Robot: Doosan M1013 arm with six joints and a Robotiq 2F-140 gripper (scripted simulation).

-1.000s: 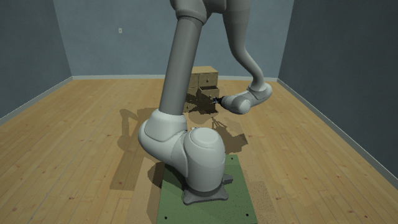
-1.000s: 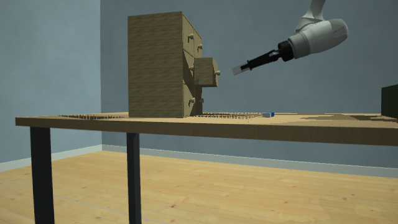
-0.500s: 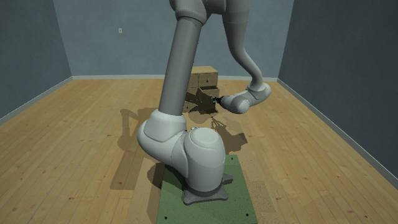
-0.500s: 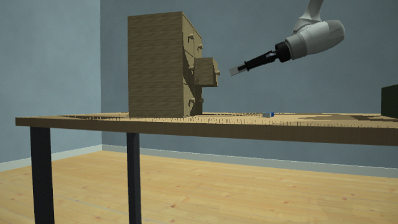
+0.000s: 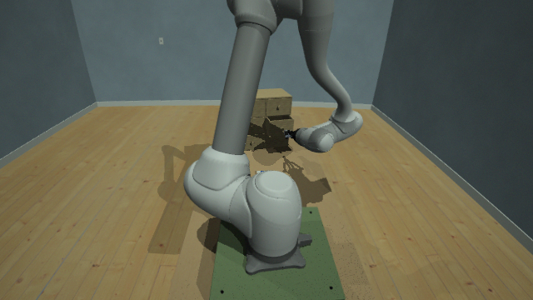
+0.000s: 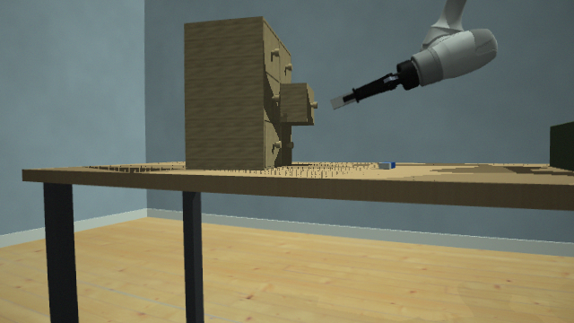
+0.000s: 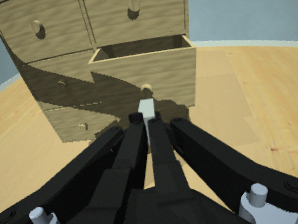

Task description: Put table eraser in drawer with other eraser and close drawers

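Eraser (image 6: 387,165), small, blue and white, lies on the table (image 6: 314,186) out in front of the chest (image 5: 272,92) (image 6: 224,90) (image 7: 89,25), between it and the arm's foot. You should find it light and a little soft, probably with some grip to its rubber and a slicker blue part, and unlikely to break if dropped. Take it by two opposite long sides, near the middle, from above; pinched at one end it may swivel, and it sits low, so mind your tips against the wood. Your claw (image 5: 287,134) (image 6: 336,103) (image 7: 148,109) is together with nothing in it, hanging just off the front of the open drawer (image 5: 280,125) (image 6: 293,103) (image 7: 170,75), so you would have to spread it before a pick. As for what you can't see: the drawer's inside is dark in the wrist view, and you cannot tell whether the other eraser is in there. From the top, the arm (image 5: 241,83) covers part of the chest, and its lower joint crowds the eraser, whose exact turn is too small to read. The wrist view doesn't show the eraser at all.
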